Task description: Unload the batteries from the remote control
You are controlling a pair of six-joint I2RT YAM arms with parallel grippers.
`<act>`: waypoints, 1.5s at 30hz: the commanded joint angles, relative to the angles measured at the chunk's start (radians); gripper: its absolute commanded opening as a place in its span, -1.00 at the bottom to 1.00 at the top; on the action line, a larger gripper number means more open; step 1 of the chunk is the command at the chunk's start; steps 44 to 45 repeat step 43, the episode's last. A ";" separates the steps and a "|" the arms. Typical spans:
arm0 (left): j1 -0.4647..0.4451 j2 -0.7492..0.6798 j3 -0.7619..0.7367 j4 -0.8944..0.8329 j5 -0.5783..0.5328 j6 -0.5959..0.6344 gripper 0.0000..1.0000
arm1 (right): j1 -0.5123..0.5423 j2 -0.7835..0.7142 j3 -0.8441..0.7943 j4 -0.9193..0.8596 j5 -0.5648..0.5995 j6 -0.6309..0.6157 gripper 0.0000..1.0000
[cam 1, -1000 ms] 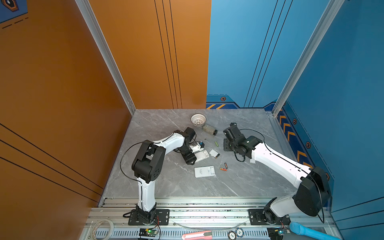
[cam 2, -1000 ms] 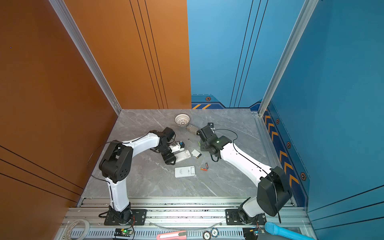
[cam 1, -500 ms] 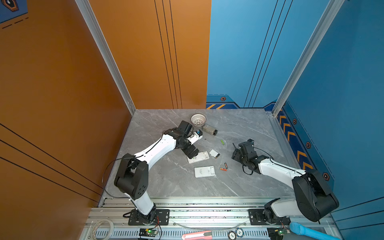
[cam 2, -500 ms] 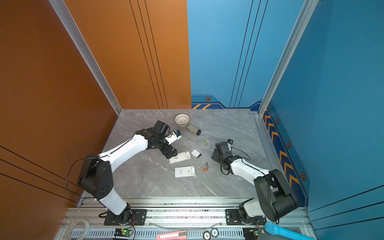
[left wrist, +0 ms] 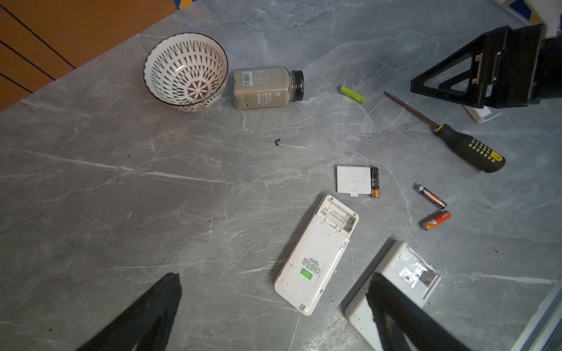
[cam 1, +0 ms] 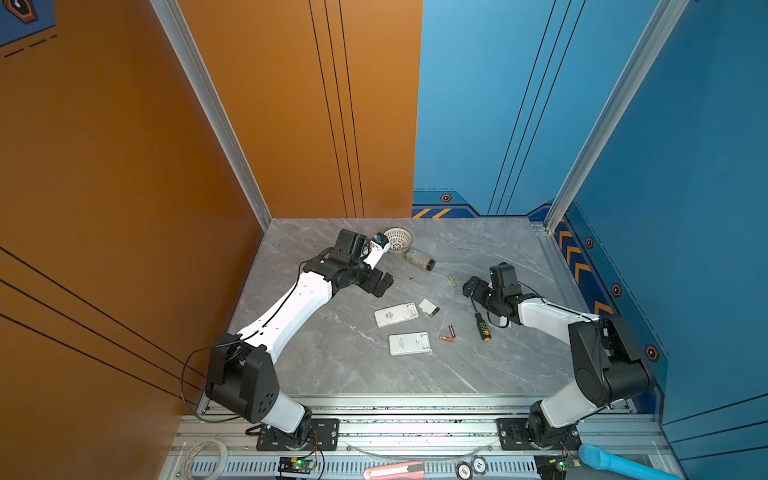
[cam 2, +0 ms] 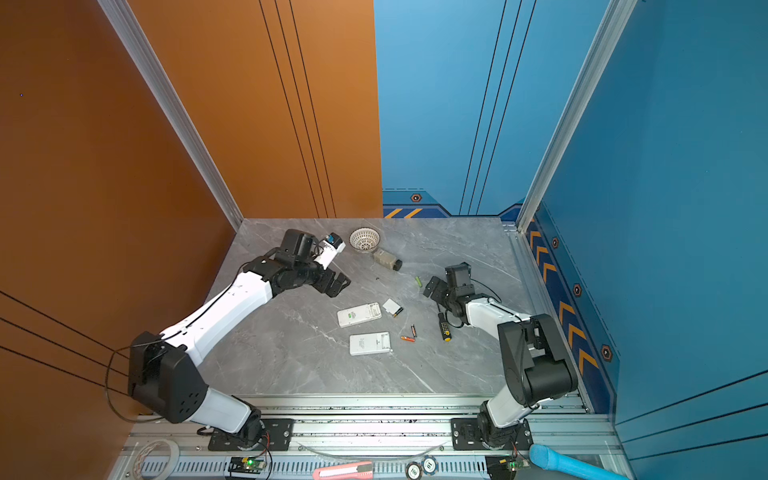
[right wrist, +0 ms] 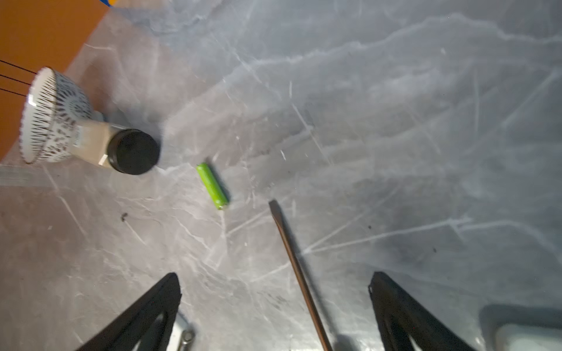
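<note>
Left gripper [cam 1: 381, 283]: you have it spread wide and empty, hanging off the far left side of the open remote control [cam 1: 395, 314].
Right gripper [cam 1: 471, 286]: your jaws stand wide apart and grip nothing. The screwdriver [cam 1: 481, 323] lies on the table [cam 1: 332, 365] to the right of the open remote control, its shaft under the gap between them.
Battery bay: in the left wrist view you see it uncovered and empty. The battery cover [cam 1: 427, 306] lies just off the open remote control's right end.
Batteries: the black-and-orange battery [cam 1: 434, 311] touches the battery cover. The dark battery [cam 1: 451, 330] and the orange battery [cam 1: 446, 338] lie near the open remote control, to its near right. The green battery [cam 1: 452, 281] lies to its far right.
Second remote [cam 1: 409, 343]: you find it just on the near side of the open remote control.
</note>
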 commanded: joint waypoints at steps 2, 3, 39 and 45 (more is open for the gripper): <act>0.075 -0.112 -0.096 0.090 -0.036 -0.130 0.96 | -0.032 -0.068 0.061 -0.068 -0.029 -0.059 1.00; 0.106 -0.144 -0.141 0.141 -0.038 -0.171 0.96 | -0.039 -0.092 0.077 -0.099 -0.020 -0.089 1.00; 0.405 0.079 -0.900 1.431 -0.201 -0.163 0.96 | -0.174 -0.055 -0.449 0.844 0.387 -0.607 1.00; 0.402 0.080 -0.898 1.431 -0.203 -0.160 0.96 | -0.165 -0.052 -0.453 0.861 0.400 -0.614 1.00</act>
